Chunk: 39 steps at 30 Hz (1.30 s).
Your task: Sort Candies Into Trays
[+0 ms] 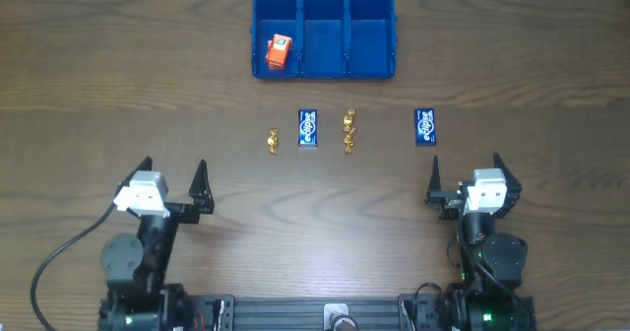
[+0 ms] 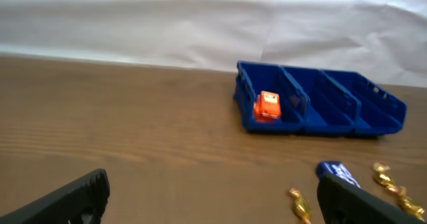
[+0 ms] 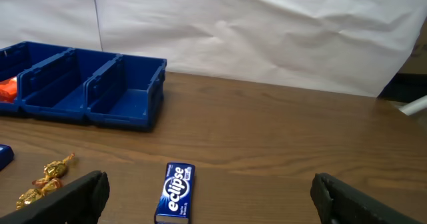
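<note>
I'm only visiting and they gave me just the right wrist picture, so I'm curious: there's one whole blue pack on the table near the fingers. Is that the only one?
Observer: No. The top view shows a second blue pack lying farther toward the left arm's side than your pack.
Operator: And the orange bit at my picture's edge?
Observer: That's an orange candy, lying in the left compartment of the blue tray.
Operator: I see some gold sweets. Any more?
Observer: Yes, a lone gold candy lies just beyond the second blue pack, farther toward the left arm's side.
</note>
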### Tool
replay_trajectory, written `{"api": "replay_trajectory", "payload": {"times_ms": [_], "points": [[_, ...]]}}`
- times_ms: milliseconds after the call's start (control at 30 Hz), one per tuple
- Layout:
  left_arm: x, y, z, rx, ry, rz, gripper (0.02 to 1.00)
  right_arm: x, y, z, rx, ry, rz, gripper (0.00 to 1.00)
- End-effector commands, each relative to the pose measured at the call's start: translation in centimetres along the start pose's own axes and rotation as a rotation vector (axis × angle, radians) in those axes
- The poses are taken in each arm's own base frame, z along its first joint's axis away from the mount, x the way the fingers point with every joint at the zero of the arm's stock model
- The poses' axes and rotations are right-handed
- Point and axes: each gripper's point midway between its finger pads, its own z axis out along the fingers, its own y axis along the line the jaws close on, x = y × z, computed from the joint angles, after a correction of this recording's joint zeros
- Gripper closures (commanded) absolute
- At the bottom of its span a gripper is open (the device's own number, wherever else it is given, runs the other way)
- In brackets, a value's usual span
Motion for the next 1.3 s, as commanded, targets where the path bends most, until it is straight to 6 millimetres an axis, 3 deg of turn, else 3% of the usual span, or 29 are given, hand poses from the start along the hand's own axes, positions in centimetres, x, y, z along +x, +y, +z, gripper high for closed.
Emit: {"api": "replay_trajectory", "payload": {"times_ms": [33,167,1000,1100,1167,1300], "points": [[-0.4,0.2,0.1,-0.009,-0.037,0.153,0.018,0.2,0.0,0.0,-0.001,0.001,-0.010,0.001],[2.0,0.7,0.1,-0.025,0.059,0.170,0.020,0.2,0.0,0.0,-0.001,0.000,-0.010,0.003],[1.8,0.7,0.1,-0.027,0.054,0.164,0.020,0.2,0.0,0.0,-0.001,0.000,-0.010,0.001],[1.8,0.7,0.1,-0.027,0.054,0.164,0.020,-1.5,0.1,0.0,-0.012,-0.067,-0.009,0.001],[1.8,0.7,0.1,-0.027,0.054,0.164,0.020,-2.1,1.5,-0.2,-0.092,-0.095,0.008,0.001],[1.8,0.7,0.1,-0.027,0.054,0.164,0.020,-2.9,1.7,0.4,-0.119,-0.055,0.090,0.001]]}}
